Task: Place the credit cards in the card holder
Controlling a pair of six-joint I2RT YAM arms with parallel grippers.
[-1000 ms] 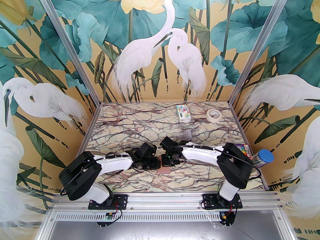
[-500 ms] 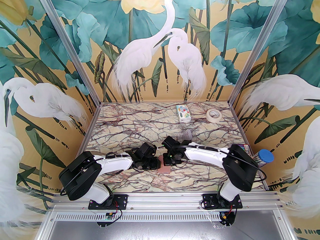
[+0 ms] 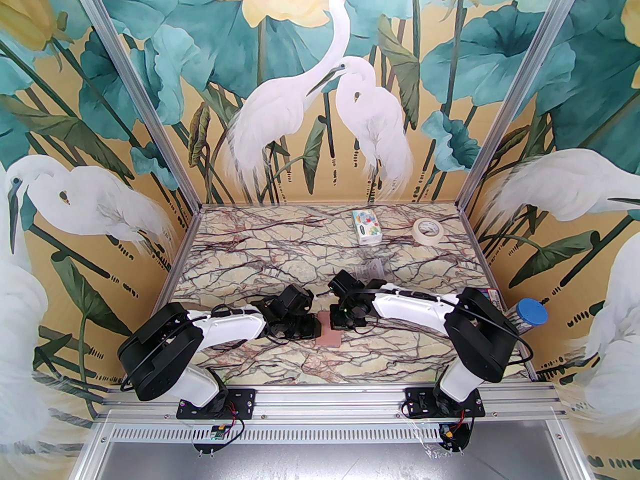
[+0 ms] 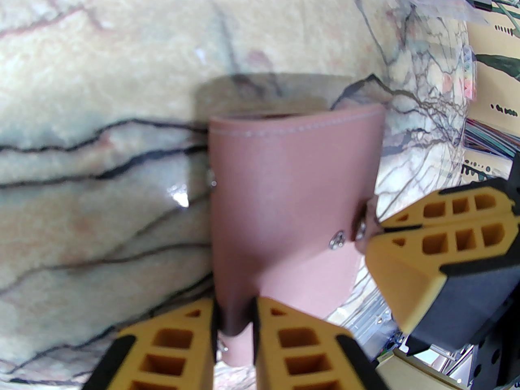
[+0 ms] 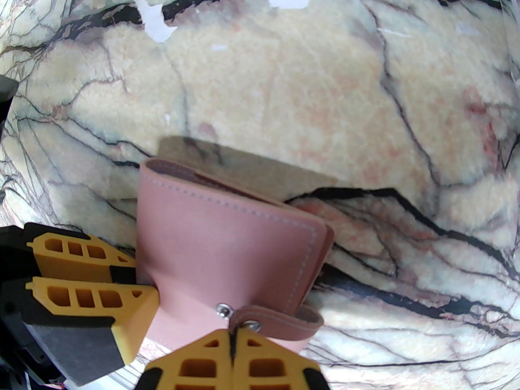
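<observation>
fingers of the left gripper [image 4: 235,313] were clamped on the near edge of the card holder [image 4: 292,177], the pink leather pinched narrow between them. we saw the right gripper [image 5: 232,335] with its fingers pressed together on the holder's strap tab [image 5: 284,325], just beside the tab's metal snap [image 5: 254,324]; the matching stud [image 5: 222,309] sat bare on the holder's face, close by but not fastened. so the holder hung between the two grippers, the left at one side and the right at the adjacent edge, the folded body reaching away from both. it cast a shadow on the marble table [image 5: 308,96] past its far edge, and we took it to be raised a little off the surface. from above, we found the holder near the front middle of the table, between the two wrists. well apart, toward the back wall, stood a tissue pack [image 3: 366,226] and a tape roll [image 3: 428,229].
</observation>
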